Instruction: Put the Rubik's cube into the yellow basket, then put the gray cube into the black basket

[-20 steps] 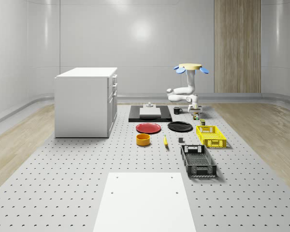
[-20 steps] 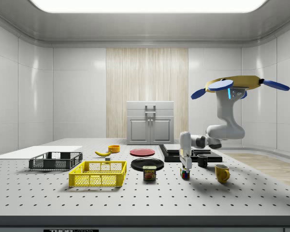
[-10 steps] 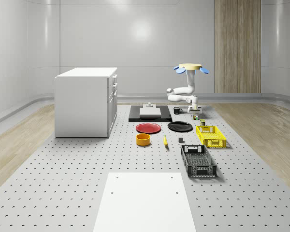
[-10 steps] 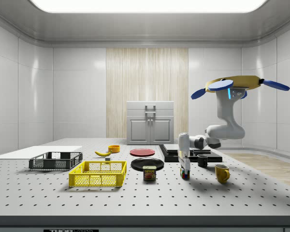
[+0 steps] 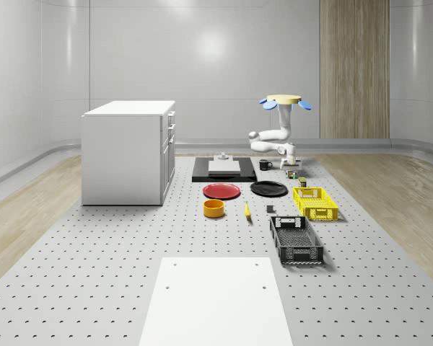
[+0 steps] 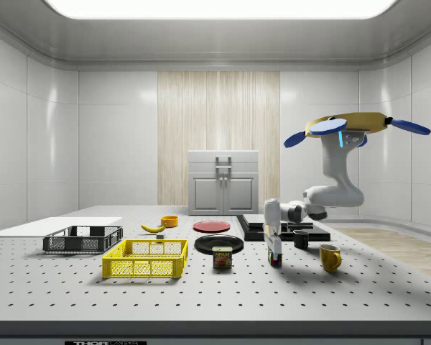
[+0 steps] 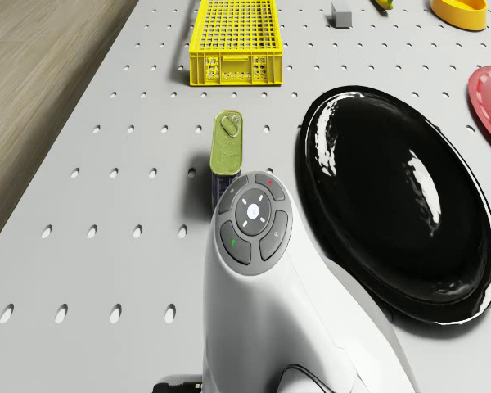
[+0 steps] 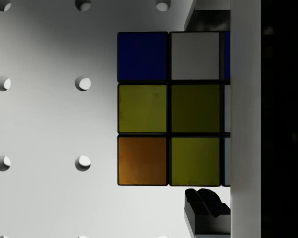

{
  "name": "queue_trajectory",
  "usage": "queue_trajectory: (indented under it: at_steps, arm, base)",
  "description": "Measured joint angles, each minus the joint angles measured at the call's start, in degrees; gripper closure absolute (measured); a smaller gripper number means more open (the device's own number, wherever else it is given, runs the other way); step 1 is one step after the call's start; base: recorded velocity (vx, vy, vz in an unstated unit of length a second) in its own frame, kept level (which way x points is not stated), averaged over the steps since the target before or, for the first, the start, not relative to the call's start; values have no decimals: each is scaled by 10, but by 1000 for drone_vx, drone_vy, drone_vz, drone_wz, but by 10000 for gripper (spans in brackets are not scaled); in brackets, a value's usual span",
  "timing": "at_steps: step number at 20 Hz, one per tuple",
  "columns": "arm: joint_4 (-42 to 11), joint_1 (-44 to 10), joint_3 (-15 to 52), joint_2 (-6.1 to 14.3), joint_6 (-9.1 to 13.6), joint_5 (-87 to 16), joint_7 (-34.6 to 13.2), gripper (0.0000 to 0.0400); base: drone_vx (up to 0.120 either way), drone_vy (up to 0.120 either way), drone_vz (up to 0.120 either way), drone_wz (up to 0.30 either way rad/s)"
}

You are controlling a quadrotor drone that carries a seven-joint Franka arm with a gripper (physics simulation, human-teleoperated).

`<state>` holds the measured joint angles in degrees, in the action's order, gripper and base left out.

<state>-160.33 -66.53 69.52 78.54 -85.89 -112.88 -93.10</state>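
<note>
The Rubik's cube (image 8: 169,109) sits on the perforated table (image 8: 49,124), past the spam can (image 7: 226,143); in the side view the Rubik's cube (image 6: 274,259) is right of the yellow basket (image 6: 146,259). My gripper (image 8: 208,109) points straight down over it, one finger (image 8: 208,215) beside each of two opposite sides, not yet shut on the cube. The drone (image 6: 348,128) hovers above the table's far right part in the whole-scene view. The yellow basket (image 5: 315,202) and the black basket (image 5: 296,239) stand nearer the camera. The small gray cube (image 5: 270,210) lies left of the yellow basket.
A black plate (image 7: 393,196) lies right beside my arm (image 7: 254,221). A red plate (image 5: 222,190), orange bowl (image 5: 213,207) and banana (image 5: 247,210) lie further left. A yellow mug (image 6: 330,256), dark mug (image 5: 265,164), black slab (image 5: 224,169), white cabinet (image 5: 128,151) and white sheet (image 5: 215,299) also stand around.
The arm's hand has sunk a little, bringing the fingers down around the Rubik's cube. The drone has held its place.
</note>
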Motion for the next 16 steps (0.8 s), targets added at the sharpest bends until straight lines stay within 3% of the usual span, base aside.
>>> queue_trajectory:
  at_steps: [3, 6, 16]
  arm:
    - [1, -2, 0, 3, -3, 1, -1, 64]
    - [1, -3, 0, 6, -6, 1, -6, 94]
    - [2, -7, 1, 15, -14, 4, -1, 109]
  base:
    - [0, 0, 0, 0]
    - [0, 0, 0, 0]
    - [0, 0, 0, 0]
